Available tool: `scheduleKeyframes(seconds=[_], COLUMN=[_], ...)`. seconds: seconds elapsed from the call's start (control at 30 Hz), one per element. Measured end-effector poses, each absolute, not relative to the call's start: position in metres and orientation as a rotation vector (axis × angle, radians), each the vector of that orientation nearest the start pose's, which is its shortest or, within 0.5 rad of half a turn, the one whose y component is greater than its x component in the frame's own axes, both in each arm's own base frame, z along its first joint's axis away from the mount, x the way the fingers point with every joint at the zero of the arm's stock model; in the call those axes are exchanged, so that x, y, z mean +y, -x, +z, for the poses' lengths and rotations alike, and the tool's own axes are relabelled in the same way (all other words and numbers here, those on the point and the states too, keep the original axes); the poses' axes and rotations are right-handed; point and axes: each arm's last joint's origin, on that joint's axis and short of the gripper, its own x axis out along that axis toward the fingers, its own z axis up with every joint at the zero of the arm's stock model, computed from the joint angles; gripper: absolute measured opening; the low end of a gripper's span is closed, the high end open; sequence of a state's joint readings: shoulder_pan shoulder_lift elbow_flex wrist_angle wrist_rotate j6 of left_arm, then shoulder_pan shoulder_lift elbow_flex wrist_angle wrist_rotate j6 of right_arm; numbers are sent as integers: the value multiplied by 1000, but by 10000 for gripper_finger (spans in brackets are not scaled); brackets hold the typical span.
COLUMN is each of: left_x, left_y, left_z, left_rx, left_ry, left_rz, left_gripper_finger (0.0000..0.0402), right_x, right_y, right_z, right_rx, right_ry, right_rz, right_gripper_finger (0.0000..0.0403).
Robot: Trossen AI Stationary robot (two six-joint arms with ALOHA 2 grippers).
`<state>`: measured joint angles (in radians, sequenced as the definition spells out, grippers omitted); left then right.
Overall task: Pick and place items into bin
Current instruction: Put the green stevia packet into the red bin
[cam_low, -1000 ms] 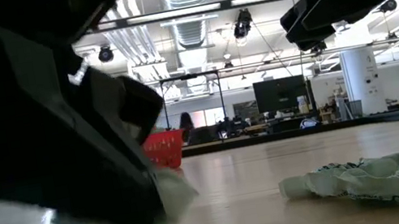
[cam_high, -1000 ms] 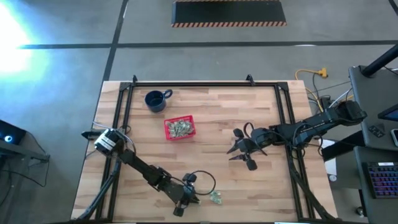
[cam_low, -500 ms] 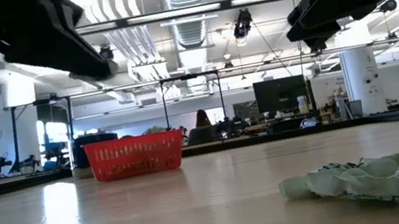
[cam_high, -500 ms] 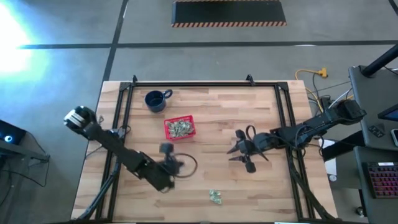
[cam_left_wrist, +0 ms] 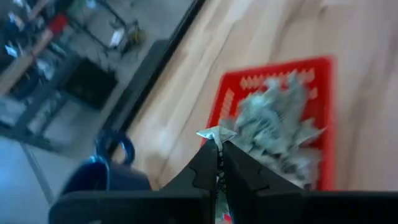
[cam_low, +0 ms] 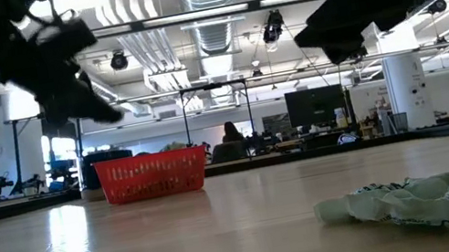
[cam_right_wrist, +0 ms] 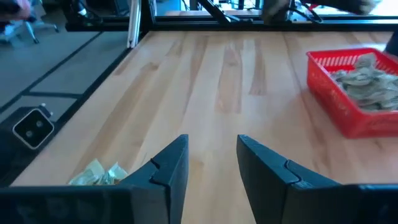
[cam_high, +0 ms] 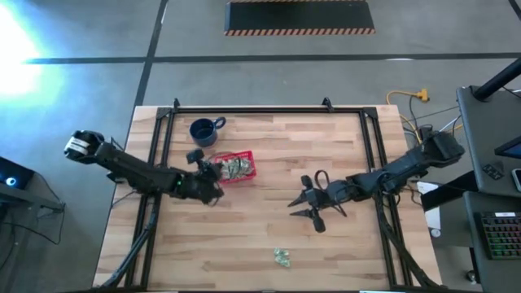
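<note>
Left gripper (cam_left_wrist: 219, 144) pinches a wrapped piece (cam_left_wrist: 216, 133) above the red basket (cam_high: 234, 166), upper left. Right gripper (cam_right_wrist: 211, 163) stands part open, empty, center-right.

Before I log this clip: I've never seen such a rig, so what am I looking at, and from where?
Two dark robot arms work at a wooden table. One picture looks straight down, one sits level with the tabletop, and two ride on the wrists. The left tool, shut on a small pale green-and-white crinkly wrapped piece, is above the red latticed plastic basket, which already holds many such pieces. The right tool hangs open over mid-table. More wrapped pieces lie near the front edge. A dark blue mug stands beside the basket.
</note>
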<state>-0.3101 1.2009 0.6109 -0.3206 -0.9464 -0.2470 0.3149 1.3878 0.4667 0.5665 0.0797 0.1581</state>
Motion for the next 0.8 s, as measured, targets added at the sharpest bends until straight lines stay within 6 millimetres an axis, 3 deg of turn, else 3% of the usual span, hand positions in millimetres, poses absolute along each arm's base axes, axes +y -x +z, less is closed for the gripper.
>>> scheduleKeyframes(seconds=[0.13, 0.27, 0.6, 0.8], left_x=[-23, -15, -13, -27], left_y=[-209, -214, -218, -220], left_z=[179, 173, 177, 185], left_rx=[696, 652, 627, 607], left_ry=[-232, -196, -158, -4], left_rz=[620, 548, 536, 343], left_gripper_finger=[2, 8, 130, 172], right_x=[83, 92, 123, 152], right_y=[-257, -267, -295, -298], right_z=[157, 148, 138, 135], right_rx=[333, 297, 332, 409], right_ry=[-126, -148, -144, -122], right_rz=[224, 259, 378, 472], right_gripper_finger=[127, 127, 127, 127])
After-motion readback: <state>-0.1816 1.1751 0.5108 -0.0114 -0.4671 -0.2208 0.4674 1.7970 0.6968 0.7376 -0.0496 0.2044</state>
